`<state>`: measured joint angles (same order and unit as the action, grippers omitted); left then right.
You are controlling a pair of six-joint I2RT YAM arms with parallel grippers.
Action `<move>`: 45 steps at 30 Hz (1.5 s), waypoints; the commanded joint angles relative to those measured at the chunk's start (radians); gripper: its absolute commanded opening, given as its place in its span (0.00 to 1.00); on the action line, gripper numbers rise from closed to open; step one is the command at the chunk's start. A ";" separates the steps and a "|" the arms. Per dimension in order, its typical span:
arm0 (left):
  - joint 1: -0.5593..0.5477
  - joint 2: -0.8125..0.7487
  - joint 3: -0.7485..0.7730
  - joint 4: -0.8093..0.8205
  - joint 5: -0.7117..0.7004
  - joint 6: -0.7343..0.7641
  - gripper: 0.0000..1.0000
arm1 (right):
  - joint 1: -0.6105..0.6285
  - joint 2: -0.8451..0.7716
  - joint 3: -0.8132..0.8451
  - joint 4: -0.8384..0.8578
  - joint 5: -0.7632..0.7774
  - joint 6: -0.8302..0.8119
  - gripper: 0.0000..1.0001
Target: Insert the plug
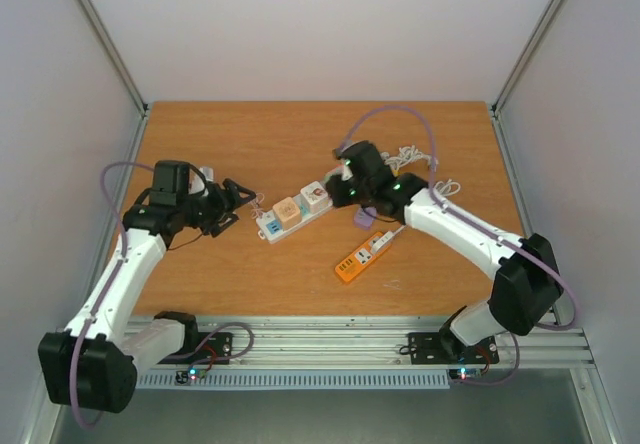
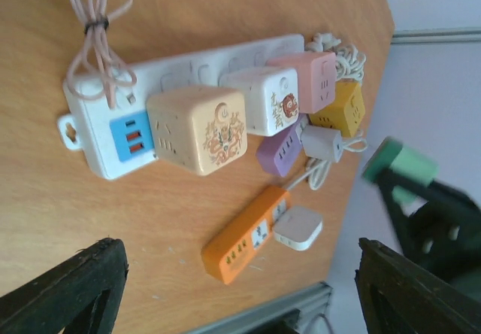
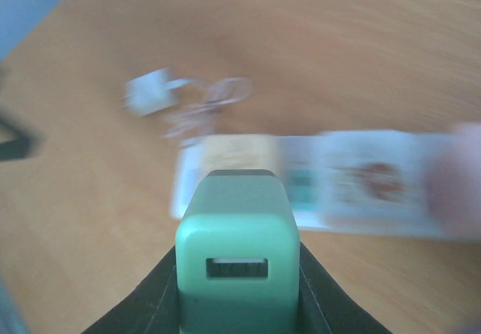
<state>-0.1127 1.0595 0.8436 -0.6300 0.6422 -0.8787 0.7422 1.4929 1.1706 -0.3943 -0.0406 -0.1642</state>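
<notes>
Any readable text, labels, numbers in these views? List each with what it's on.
None legible in any view.
Cream plastic cube adapter: brown printed motif, too small to read.
White plastic cube adapter: red-brown marks, too small to read.
Orange plastic power strip: no markings readable.

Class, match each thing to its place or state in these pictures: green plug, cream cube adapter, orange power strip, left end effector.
1 green plug
2 cream cube adapter
3 orange power strip
4 left end effector

A open, holding nothing
B seated on the white power strip
C lying apart, nearer the table front edge
D gripped by the right end effector

Pairs: 1-D, 2-B, 3-C, 4-A
</notes>
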 commanded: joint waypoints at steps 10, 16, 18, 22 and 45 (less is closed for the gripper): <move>0.004 -0.208 0.086 -0.255 -0.414 0.449 0.87 | -0.273 0.255 0.438 -0.675 0.428 0.421 0.01; 0.004 -0.246 0.016 -0.227 -0.414 0.467 0.88 | -0.300 0.363 0.572 -0.772 0.457 0.473 0.01; 0.003 -0.254 -0.004 -0.220 -0.427 0.469 0.88 | -0.310 0.379 0.587 -0.781 0.437 0.488 0.01; 0.003 -0.262 -0.020 -0.212 -0.428 0.465 0.88 | -0.318 0.398 0.595 -0.777 0.393 0.510 0.03; 0.004 -0.256 -0.034 -0.206 -0.439 0.460 0.88 | -0.319 0.506 0.663 -0.778 0.350 0.601 0.05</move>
<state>-0.1127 0.8127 0.8169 -0.8635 0.2230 -0.4328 0.4263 1.9915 1.8053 -1.1538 0.3141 0.4072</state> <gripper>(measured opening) 0.881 0.279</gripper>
